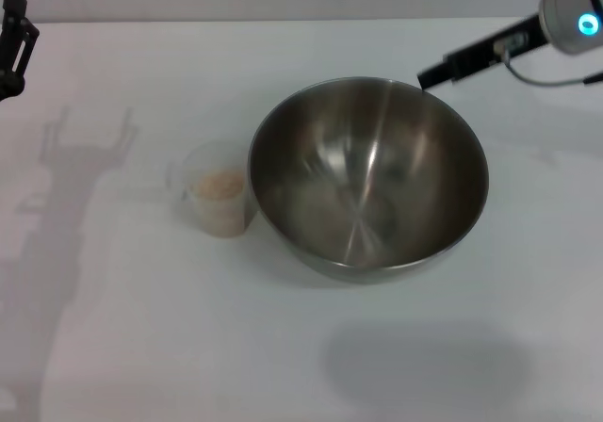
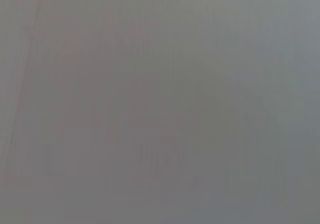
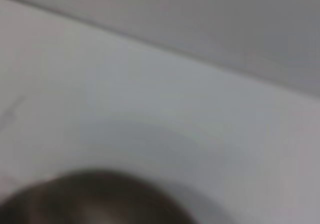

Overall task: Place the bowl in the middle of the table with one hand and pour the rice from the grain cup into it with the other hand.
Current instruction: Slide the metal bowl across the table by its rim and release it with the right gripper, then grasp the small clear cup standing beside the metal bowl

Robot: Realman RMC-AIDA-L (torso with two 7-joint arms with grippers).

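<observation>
The steel bowl (image 1: 369, 177) stands on the white table (image 1: 301, 356), slightly right of the middle, and looks empty inside. The clear grain cup (image 1: 217, 191) stands upright just left of the bowl, close to its wall, with a little pale rice (image 1: 220, 185) in it. My right gripper (image 1: 431, 75) reaches in from the upper right and ends at the bowl's far right rim. The right wrist view shows the bowl's dark rim (image 3: 90, 199) close below. My left gripper (image 1: 11, 45) hangs at the far left edge, well away from the cup.
The left arm's shadow (image 1: 66, 186) falls on the table left of the cup. The table's back edge (image 3: 165, 49) meets a grey wall. The left wrist view shows only plain grey.
</observation>
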